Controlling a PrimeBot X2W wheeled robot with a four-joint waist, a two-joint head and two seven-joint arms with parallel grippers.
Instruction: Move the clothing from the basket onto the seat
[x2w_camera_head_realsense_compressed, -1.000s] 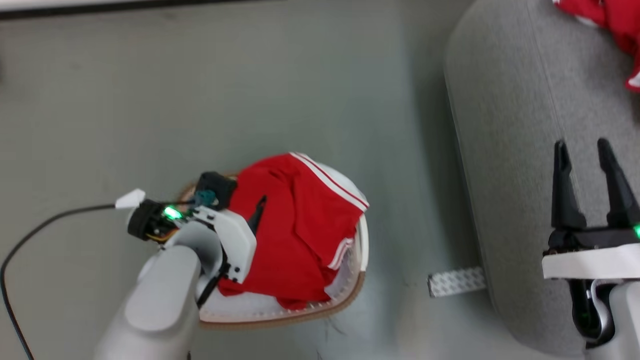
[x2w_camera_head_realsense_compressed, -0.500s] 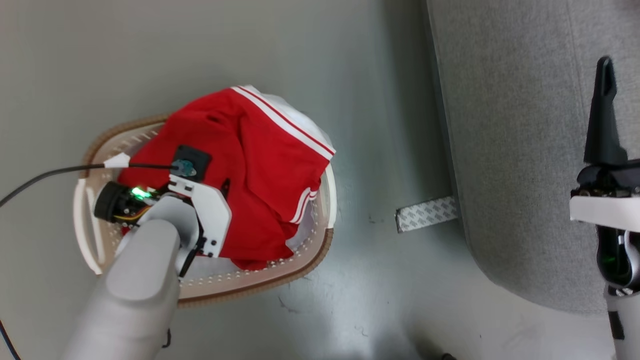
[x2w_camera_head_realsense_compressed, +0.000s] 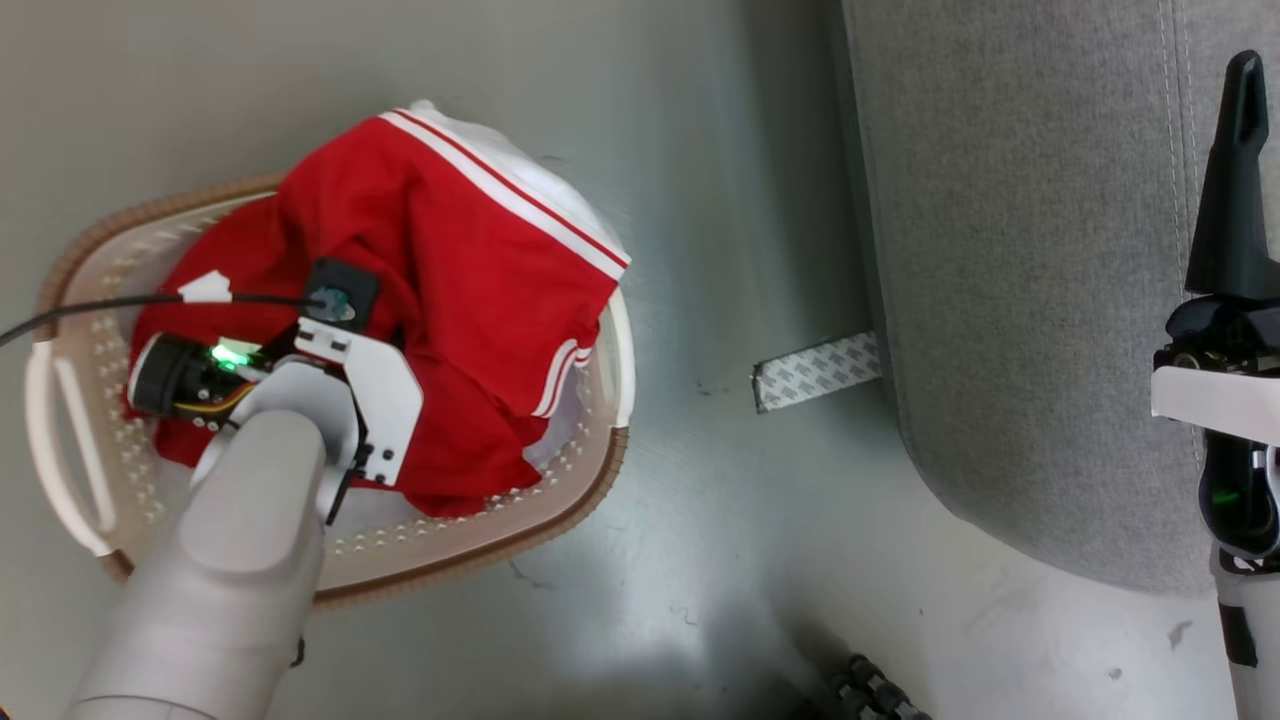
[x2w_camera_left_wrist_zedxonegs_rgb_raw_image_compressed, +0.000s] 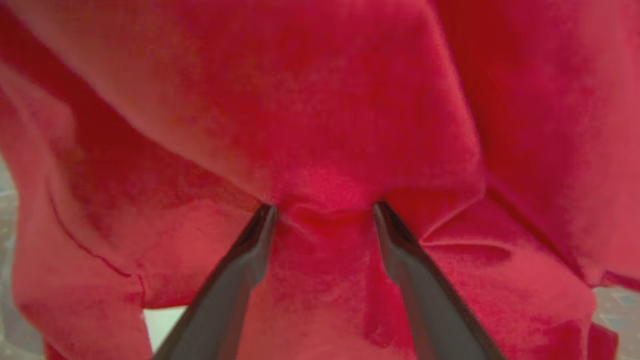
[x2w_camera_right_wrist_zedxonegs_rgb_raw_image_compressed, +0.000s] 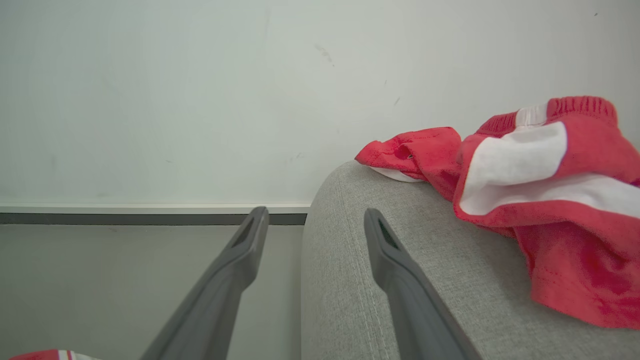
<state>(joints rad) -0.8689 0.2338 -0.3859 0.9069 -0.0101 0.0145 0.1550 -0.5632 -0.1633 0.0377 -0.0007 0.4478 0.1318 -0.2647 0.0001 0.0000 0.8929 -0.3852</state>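
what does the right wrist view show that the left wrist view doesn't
Right wrist view alone: the grey seat, a red and white garment lying on it, the wall, and the open right gripper near the seat's edge. Left wrist view alone: the open left gripper with its tips pressed into red cloth, a fold between them. Both: red cloth and two dark fingers standing apart.

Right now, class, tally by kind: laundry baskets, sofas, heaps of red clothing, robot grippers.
Laundry basket: 1
Grey sofa: 1
Heaps of red clothing: 2
Grippers: 2, left gripper and right gripper
Total: 6
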